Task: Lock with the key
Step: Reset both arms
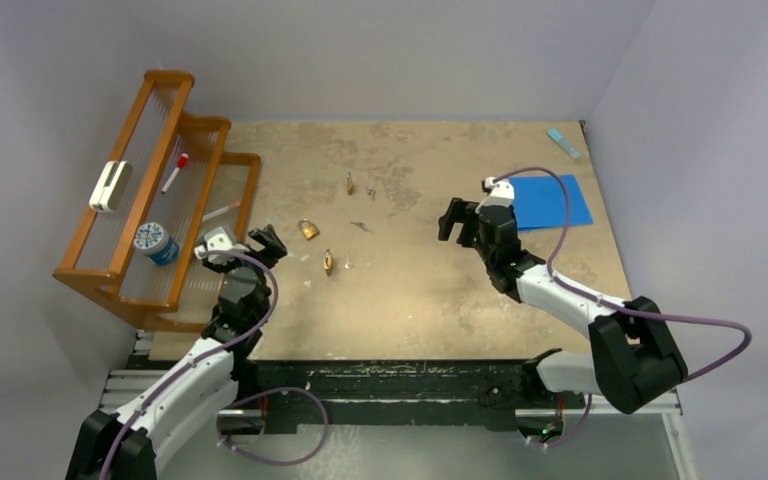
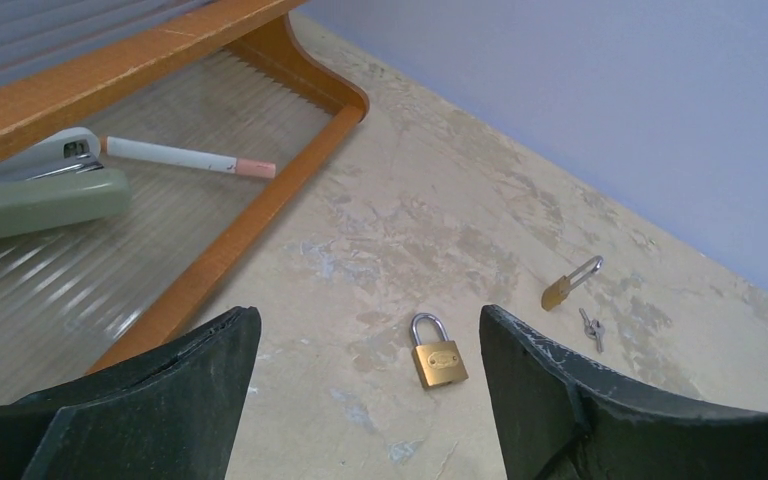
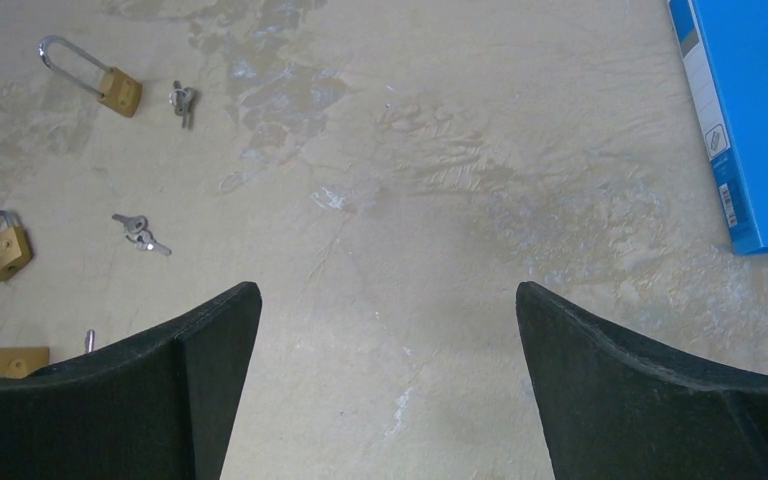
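Observation:
Three brass padlocks lie on the tan table. A small one (image 1: 308,229) lies just ahead of my left gripper (image 1: 265,243), between its open fingers in the left wrist view (image 2: 438,358). A long-shackle padlock (image 1: 350,183) lies farther back, also in the left wrist view (image 2: 570,283) and the right wrist view (image 3: 90,78), with keys (image 1: 370,190) beside it. A second set of keys (image 1: 360,226) lies mid-table (image 3: 140,232). A third padlock (image 1: 329,262) lies nearer. My right gripper (image 1: 457,220) is open and empty, right of the keys.
A wooden rack (image 1: 150,200) stands at the left with a stapler (image 1: 110,186), a marker (image 1: 174,172) and a blue-white roll (image 1: 155,242). A blue folder (image 1: 550,200) lies at the back right, with a small blue block (image 1: 563,142) behind it.

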